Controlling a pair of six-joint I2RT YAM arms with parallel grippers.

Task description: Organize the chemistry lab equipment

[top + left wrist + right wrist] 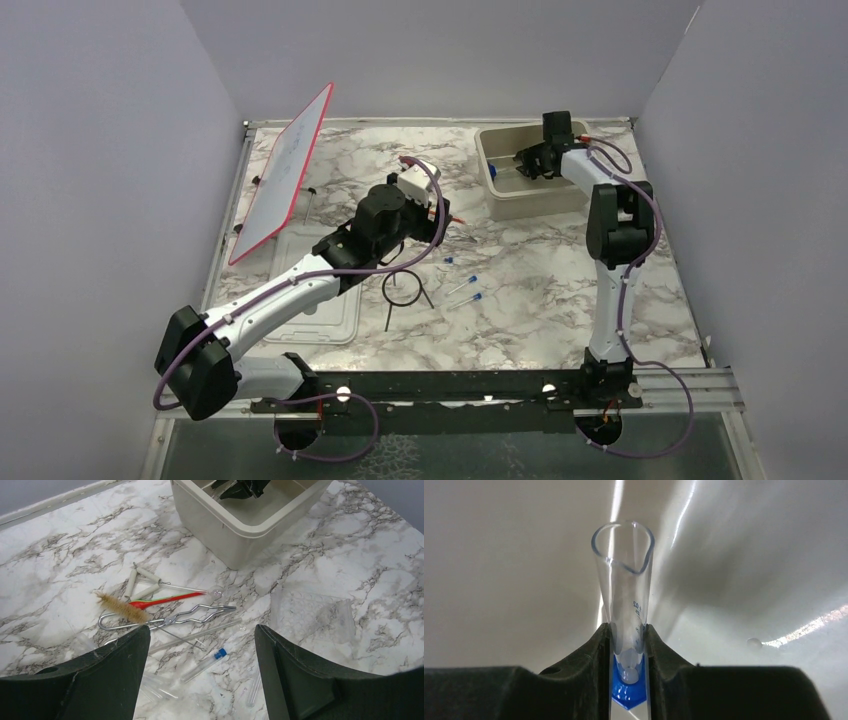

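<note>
– Lettering first: can any be read?
– Only on the clear measuring cylinder [624, 570] in the right gripper [626, 628]. Small blue print runs up its wall just above the fingers, too small and blurred to read with confidence. No brand shows anywhere.
– So the right gripper has hold of it?
– Yes, it is clenched on the lower stem. The small blue hexagonal piece [628, 692], the cylinder's foot, sits just below the fingers. The spouted mouth points back toward the gripper's wrist camera. From above, gripper and cylinder are inside the beige tub [535, 207].
– And the left gripper [202, 630]?
– Released, fingers spread wide with nothing between them, above the counter [60, 555]. Just ahead of it lie the silvery wire tongs [170, 620]. Beyond them are the orange-red stick [170, 599], a tan bristle brush [122, 609] and a wire triangle with white sleeves [145, 582]. A thin clear blue-capped tube [202, 664] lies under the gap between the fingers. A clear plastic rack [312, 615] is ahead, to the right in the wrist view.
– Anything else?
– From above, the black wire ring with legs [403, 288] sits behind the left gripper, toward the arm bases. Two blue-capped tubes [466, 298] lie just beside the ring. The red-framed white board [285, 175] leans well off to the gripper's left. The slotted lid [335, 320] lies under the left arm.
</note>
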